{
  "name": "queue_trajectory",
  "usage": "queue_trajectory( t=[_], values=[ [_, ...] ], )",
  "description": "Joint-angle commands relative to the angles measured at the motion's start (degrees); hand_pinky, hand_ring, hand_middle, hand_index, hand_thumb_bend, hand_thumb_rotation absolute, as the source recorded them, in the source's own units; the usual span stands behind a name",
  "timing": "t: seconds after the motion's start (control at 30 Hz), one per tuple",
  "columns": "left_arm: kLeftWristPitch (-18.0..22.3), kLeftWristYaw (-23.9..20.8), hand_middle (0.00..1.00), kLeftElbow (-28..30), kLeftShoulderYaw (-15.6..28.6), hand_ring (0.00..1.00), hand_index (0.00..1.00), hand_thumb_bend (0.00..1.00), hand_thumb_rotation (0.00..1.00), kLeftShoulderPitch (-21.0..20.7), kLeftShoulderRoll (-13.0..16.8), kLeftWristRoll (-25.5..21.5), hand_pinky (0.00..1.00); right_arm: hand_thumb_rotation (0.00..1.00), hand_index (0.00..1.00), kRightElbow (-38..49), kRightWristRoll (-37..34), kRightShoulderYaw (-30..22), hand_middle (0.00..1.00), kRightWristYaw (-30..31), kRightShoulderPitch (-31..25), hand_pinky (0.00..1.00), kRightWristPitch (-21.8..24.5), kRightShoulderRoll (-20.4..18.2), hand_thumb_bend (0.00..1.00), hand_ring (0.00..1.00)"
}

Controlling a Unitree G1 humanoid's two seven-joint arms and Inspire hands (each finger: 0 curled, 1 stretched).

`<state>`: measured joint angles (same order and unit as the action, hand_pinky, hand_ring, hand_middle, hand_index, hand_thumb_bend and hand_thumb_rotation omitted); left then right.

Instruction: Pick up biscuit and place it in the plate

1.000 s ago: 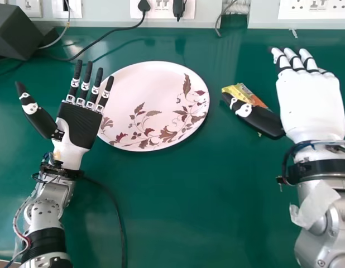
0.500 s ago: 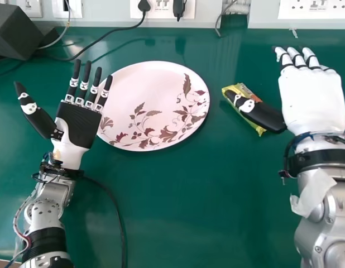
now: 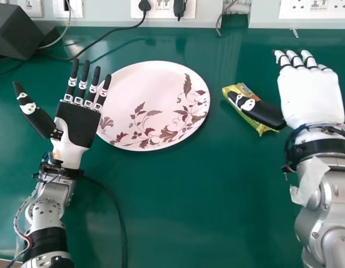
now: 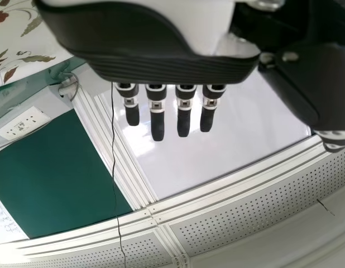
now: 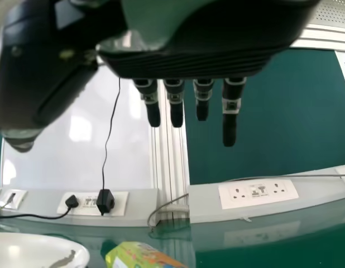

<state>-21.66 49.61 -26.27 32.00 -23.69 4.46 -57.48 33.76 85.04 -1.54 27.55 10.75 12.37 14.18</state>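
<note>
Fingers (image 3: 310, 62) straight and wide on the right hand (image 3: 312, 97), thumb across the biscuit (image 3: 258, 126), and the left hand (image 3: 77, 124) is open too, palm up by the plate (image 3: 153, 86)

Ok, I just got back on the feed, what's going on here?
The robot is going for the biscuit but doesn't hold it yet. Its right hand is open beside it, with the thumb across the packet in the head view; I can't tell if they touch. The plate is left of the biscuit, which isn't on it. The left hand is open, palm up, at the plate's left side.
</note>
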Motion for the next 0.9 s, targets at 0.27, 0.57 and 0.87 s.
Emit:
queue_trajectory(
  t=[0.27,0.57,0.87],
  values=[
    [0.2,0.3,0.97,-4.0,-0.5,0.93,0.98,1.00,0.63,2.8,-2.4,0.5,1.00,0.28,1.00,-3.1,-1.1,0.6,1.00,2.5,3.3,0.78,0.5,2.8,1.00,0.95],
    [0.8,0.3,0.97,-4.2,-0.5,0.94,0.98,1.00,0.62,2.4,-2.5,0.6,1.00,0.29,1.00,-5.4,-1.5,1.7,1.00,5.6,5.6,0.77,1.4,4.6,0.99,0.95],
    [0.8,0.5,0.95,-4.6,-0.5,0.92,0.92,1.00,0.62,2.0,-2.5,0.6,1.00,0.29,1.00,-8.8,-2.1,3.7,1.00,9.2,9.0,0.78,0.5,8.1,0.99,0.92]
  ],
)
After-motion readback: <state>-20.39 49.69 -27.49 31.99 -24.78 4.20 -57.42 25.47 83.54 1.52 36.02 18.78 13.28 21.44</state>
